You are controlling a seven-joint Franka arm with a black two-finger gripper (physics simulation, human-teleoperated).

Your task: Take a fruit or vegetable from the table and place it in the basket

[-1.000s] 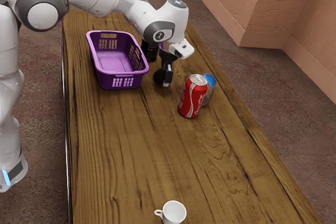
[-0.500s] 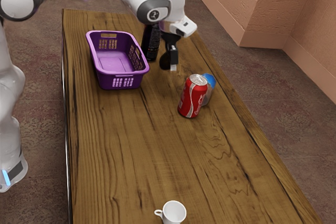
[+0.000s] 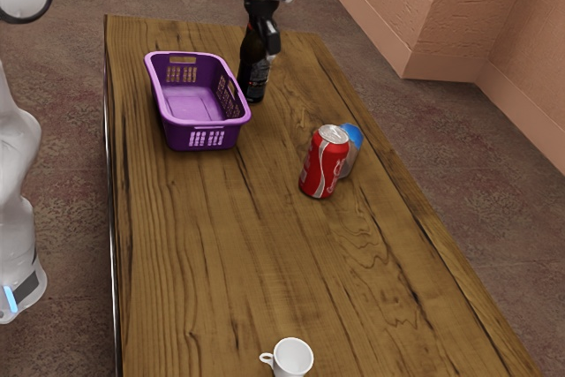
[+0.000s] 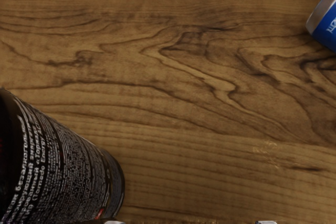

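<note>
- Tool [image 3: 272, 45]: raised over the surface [image 3: 203, 245], near the far end in the exterior view; whether released, clenched or grasping cannot be told.
- Fruit or vegetable: its position cannot be made out.
- Basket [image 3: 184, 137]: purple, upright, with pierced walls and an open top.
- Black can [image 3: 255, 81]: upright, just beside the basket – its upper part overlaps the tool in the exterior view; fine pale print in the wrist view.
- Red can [image 3: 324, 165]: upright, to the exterior view's right of the basket, apart from it.
- Blue can [image 3: 353, 136]: behind the red can – partly hidden by it; contact cannot be told.
- Mug [image 3: 293, 358]: white, well apart from the rest, handle toward the exterior view's left.
</note>
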